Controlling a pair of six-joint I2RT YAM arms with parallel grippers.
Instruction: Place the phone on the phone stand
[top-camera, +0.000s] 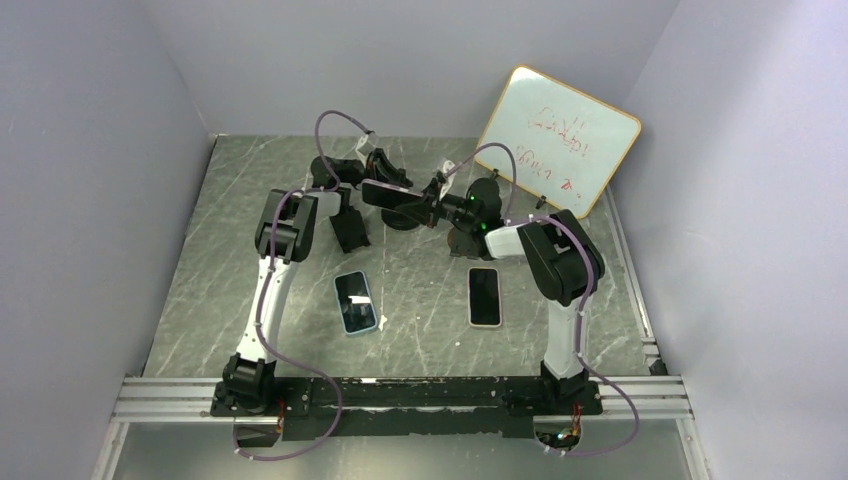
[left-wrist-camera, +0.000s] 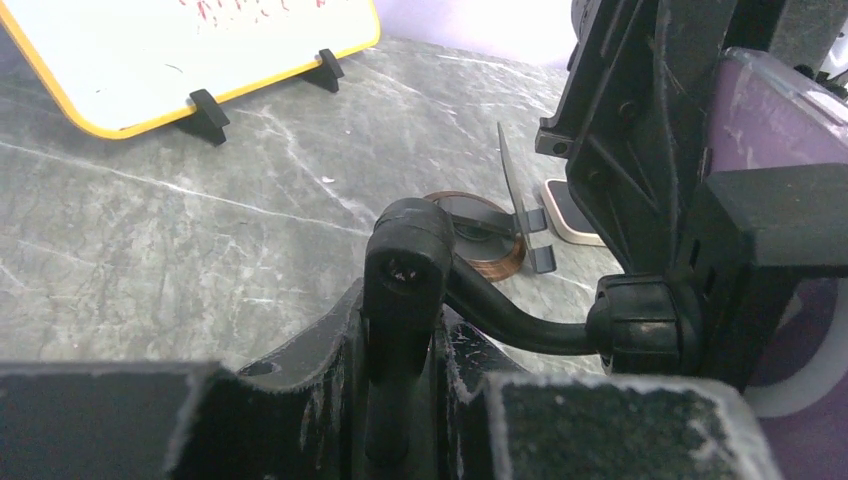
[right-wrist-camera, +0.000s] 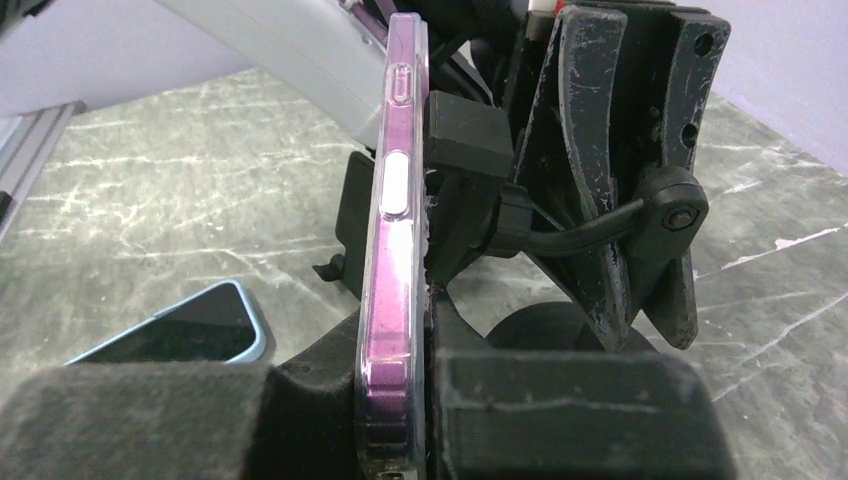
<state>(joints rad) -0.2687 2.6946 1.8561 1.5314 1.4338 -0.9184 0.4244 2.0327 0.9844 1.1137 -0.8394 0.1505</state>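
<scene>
- Phone (right-wrist-camera: 395, 190), purple-cased, is held on edge above the table (top-camera: 250, 290), the right gripper (right-wrist-camera: 398, 405) jaws pinching it.
- We see the left gripper (left-wrist-camera: 400, 385) clamped narrowly on the phone stand (left-wrist-camera: 520, 328); its holder touches the phone's back.
- 2 others lie flat: blue-cased phone (top-camera: 355, 302), pale-edged phone (top-camera: 484, 296).

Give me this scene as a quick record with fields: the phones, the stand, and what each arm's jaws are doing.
left jaws: shut on the phone stand
right jaws: shut on the purple phone, held on edge against the stand
flat on table: blue-cased phone, light-cased phone
back right: whiteboard
task: phone not yet released
</scene>
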